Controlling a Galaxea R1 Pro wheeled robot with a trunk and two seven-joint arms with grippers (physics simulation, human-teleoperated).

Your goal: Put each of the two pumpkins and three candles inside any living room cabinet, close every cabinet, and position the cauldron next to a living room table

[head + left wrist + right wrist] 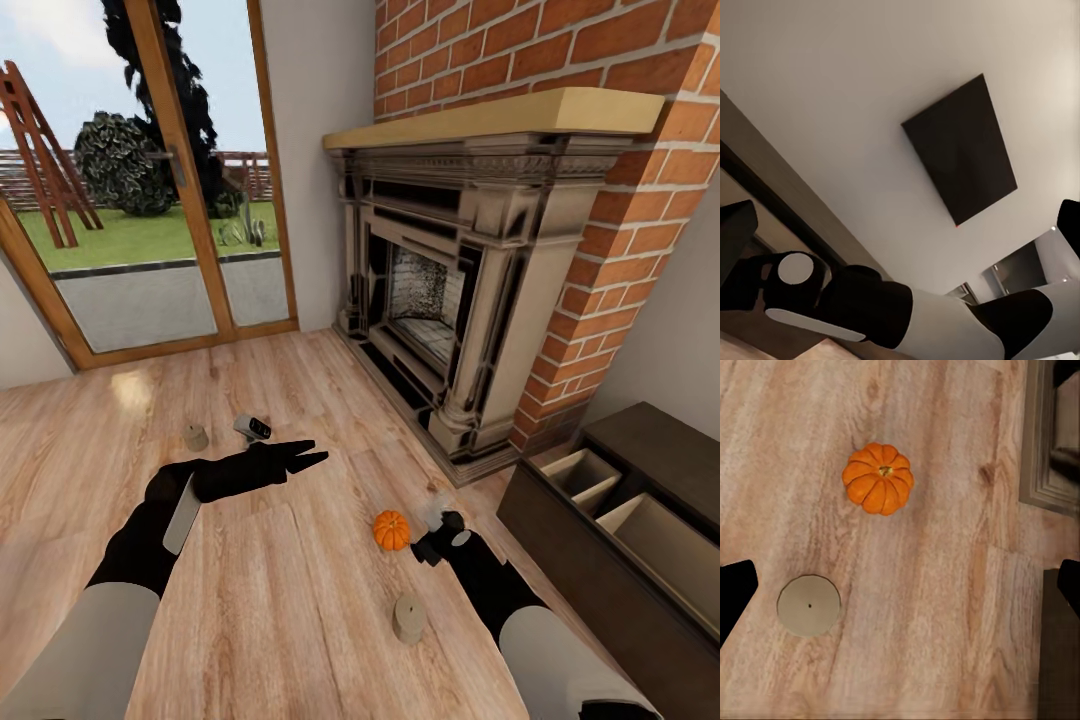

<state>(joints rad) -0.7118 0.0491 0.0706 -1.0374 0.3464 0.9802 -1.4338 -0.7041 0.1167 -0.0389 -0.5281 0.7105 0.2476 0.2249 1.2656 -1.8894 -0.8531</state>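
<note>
Nearest on the wooden floor stands a candle, upright. Just beyond it sits a pumpkin, with the right gripper beside it, its jaws spread wide and empty; the wrist view looks straight down on both. The cabinet, cut off at the frame edge, has drawers pulled open. The left gripper is released, empty. Farther off stands another candle near a small grey object, hard to identify. Behind rises the fireplace.

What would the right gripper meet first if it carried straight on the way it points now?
Probably bare wooden floor: the right gripper looks straight down, open, between the small orange ribbed pumpkin and the stubby pale candle. Neither sits centred between its fingertips, though depth is unclear.
</note>
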